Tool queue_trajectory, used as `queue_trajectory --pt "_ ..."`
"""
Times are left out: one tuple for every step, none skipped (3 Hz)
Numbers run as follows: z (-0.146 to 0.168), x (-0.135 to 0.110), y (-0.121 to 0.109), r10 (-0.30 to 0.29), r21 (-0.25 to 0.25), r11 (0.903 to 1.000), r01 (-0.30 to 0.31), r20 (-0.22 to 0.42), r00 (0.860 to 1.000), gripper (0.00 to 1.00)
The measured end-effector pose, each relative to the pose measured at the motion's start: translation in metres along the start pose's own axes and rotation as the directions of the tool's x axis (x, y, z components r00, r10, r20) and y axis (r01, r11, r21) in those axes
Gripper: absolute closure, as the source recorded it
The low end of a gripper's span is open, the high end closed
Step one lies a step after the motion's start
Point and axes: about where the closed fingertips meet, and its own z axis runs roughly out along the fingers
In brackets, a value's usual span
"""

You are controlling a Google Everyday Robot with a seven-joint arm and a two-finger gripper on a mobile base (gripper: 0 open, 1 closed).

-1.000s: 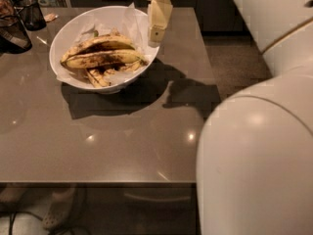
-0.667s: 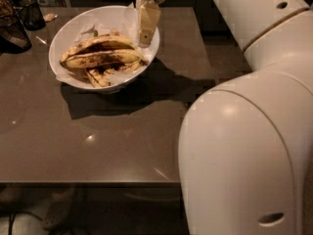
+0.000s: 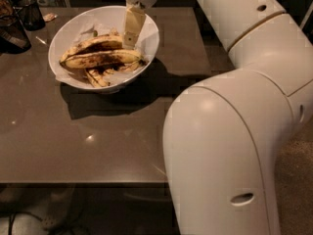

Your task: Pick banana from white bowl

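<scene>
The white bowl (image 3: 62, 37) stands at the back left of the table, lined with crumpled white paper. The banana (image 3: 102, 58), long and dull yellow with dark-brown blotches, lies across the bowl's middle. A second banana (image 3: 90, 44) lies just behind it, and shorter dark-streaked pieces (image 3: 100, 75) lie in front. My gripper (image 3: 130, 42) hangs point-down inside the bowl's right half. Its tip is just above the right ends of the bananas and holds nothing that I can see.
A dark cup (image 3: 32, 13) and a black object (image 3: 11, 33) stand at the table's far left corner. My white arm (image 3: 234, 131) fills the right side of the view and hides that part of the brown table (image 3: 98, 136).
The gripper has moved left and down, from the bowl's right rim to inside the bowl over the bananas. The arm has swung further into view.
</scene>
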Motion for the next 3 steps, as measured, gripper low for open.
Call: queue_trajectory --pt "0.005 -0.010 0.008 0.093 -0.041 0.9950 -0.091 0.044 0.995 0.31" --pt "-0.002 -0.009 0.019 0.173 -0.068 0.9835 -0.168 0.076 0.982 0.28" --pt "0.001 -0.008 0.028 0.222 -0.109 0.9711 -0.213 0.081 0.972 0.31"
